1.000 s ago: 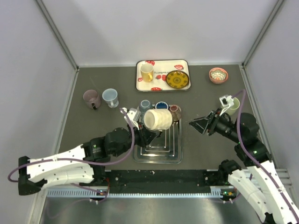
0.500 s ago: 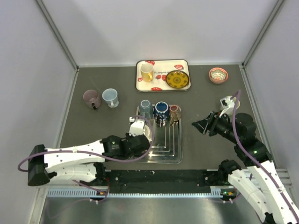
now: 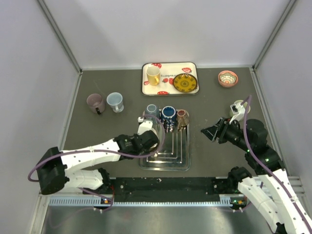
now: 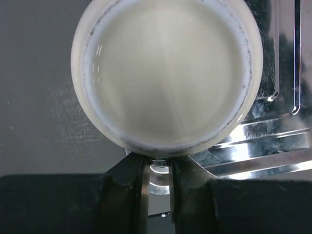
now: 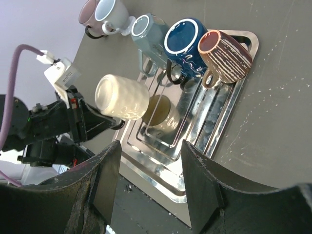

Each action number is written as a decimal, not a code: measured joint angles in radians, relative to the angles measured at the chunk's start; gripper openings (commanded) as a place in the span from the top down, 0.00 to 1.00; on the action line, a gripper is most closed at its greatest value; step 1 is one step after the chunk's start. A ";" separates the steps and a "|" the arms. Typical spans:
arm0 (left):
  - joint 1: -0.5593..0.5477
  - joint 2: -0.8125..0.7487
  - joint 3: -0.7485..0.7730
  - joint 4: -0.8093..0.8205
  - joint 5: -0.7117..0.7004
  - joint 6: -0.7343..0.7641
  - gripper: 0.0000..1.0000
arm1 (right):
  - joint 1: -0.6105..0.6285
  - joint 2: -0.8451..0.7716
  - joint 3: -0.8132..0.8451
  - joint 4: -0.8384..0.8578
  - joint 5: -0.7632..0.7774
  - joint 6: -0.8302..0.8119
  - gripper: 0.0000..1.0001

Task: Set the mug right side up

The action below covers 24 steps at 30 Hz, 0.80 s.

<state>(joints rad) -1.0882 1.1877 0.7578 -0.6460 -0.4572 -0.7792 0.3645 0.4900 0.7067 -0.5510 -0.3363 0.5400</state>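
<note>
Cream mug (image 5: 122, 97) is held on its side over the left edge of the steel tray (image 5: 229, 107), its handle clamped in the nearly closed left gripper (image 4: 157, 168). The right gripper (image 3: 207, 132) is held half open and empty near the right edge of the table (image 3: 214, 102).

Cream mug (image 4: 165, 73) fills most of the frame, seen end-on: a round pale face with a whiter ring near the edge, flecked with dark specks; can't tell if this is the base or the mouth. Left gripper (image 4: 157, 168) at bottom centre, its dark fingers (image 4: 131, 180) nearly together and pinching a narrow pale part at the mug's lower edge. Dark grey table (image 4: 34, 122) to the left; shiny ridged metal tray (image 4: 273, 146) to the right and below, partly under the mug.
</note>
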 measured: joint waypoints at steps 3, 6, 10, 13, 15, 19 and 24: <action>0.045 0.028 -0.003 0.039 0.035 0.026 1.00 | 0.000 -0.003 0.000 0.000 0.002 0.002 0.48; 0.071 0.062 -0.004 0.067 0.053 0.043 1.00 | 0.000 -0.003 0.000 -0.001 0.004 0.002 0.48; 0.087 0.122 -0.004 0.093 0.068 0.057 1.00 | 0.000 -0.003 0.000 -0.002 0.008 0.002 0.48; 0.088 0.154 -0.001 0.122 0.072 0.068 1.00 | 0.000 -0.003 0.000 -0.004 0.012 0.002 0.48; 0.092 0.162 0.001 0.134 0.071 0.069 1.00 | 0.000 -0.003 0.000 -0.004 0.014 0.002 0.48; 0.103 0.175 0.006 0.147 0.064 0.067 1.00 | 0.000 -0.003 0.000 -0.006 0.021 0.002 0.47; 0.110 0.177 0.009 0.146 0.068 0.063 1.00 | 0.000 -0.002 -0.008 -0.018 0.023 0.002 0.47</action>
<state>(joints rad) -0.9779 1.3643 0.7666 -0.5003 -0.3893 -0.7166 0.3645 0.4885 0.6987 -0.5694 -0.3134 0.5415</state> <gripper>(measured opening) 0.209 0.525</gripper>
